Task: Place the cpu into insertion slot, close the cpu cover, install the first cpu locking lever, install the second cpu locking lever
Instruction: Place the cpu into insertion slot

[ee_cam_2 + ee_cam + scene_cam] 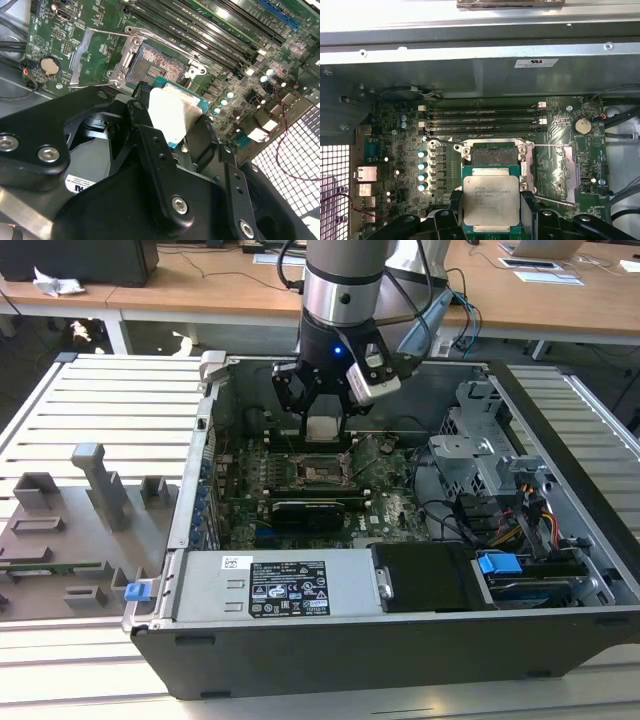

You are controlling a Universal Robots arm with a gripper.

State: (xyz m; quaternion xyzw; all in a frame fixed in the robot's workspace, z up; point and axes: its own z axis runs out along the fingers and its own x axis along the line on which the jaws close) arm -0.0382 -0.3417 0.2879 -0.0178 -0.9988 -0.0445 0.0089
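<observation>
My gripper (325, 432) hangs inside the open computer case, shut on the cpu (324, 426), a flat square chip with a pale silvery top. In both wrist views the cpu (491, 200) (172, 112) sits between black fingers (454, 207), hovering just short of the insertion slot (492, 154) (150, 62). The slot's dark centre is bare. The cpu cover (559, 170) (92, 50) is swung open beside the slot. Thin wire locking levers (445, 140) stand loose along the slot's edges. In the exterior view the insertion slot (318, 470) lies directly under the gripper.
Long black memory slots (480, 120) run beside the socket, with a coin cell (581, 125) nearby. A black card (308, 510), a power supply (290, 585) and a drive cage with cables (485, 465) crowd the case. Grey fixtures (100, 485) stand at the exterior view's left.
</observation>
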